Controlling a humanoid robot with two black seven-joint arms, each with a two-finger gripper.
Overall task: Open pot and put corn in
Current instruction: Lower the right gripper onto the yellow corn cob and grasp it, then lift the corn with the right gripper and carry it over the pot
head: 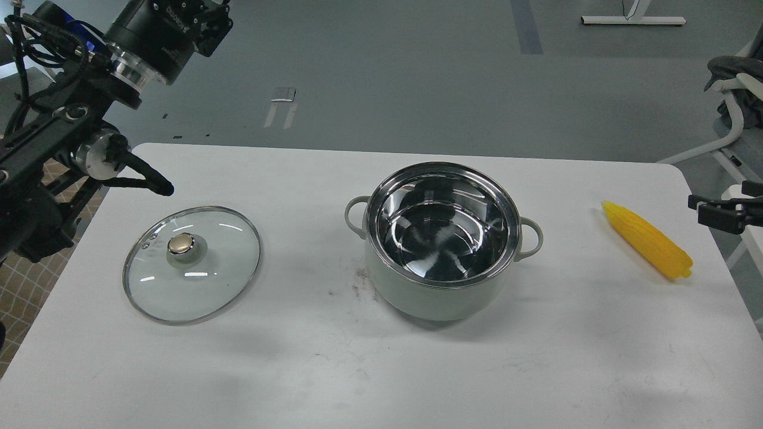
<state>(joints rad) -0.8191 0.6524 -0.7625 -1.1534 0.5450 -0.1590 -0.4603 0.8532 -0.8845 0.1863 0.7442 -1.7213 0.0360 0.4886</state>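
Note:
The pot point(417, 298) stands open in the middle of the white table point(381, 369), its shiny steel inside empty. Its glass lid point(208, 280) with the gold knob lies flat on the table to the left. The corn point(647, 247) lies on the table at the right, pointing diagonally. My left gripper point(205, 15) is raised at the top left, far above the lid, with its fingers cut off by the frame edge. Only a dark part of my right gripper point(724, 213) shows at the right edge, just right of the corn and apart from it.
My left arm's links and a black cable point(143, 179) hang over the table's far left corner near the lid. A chair point(736, 77) stands right of the table. A white stand base point(632, 21) sits on the floor far behind.

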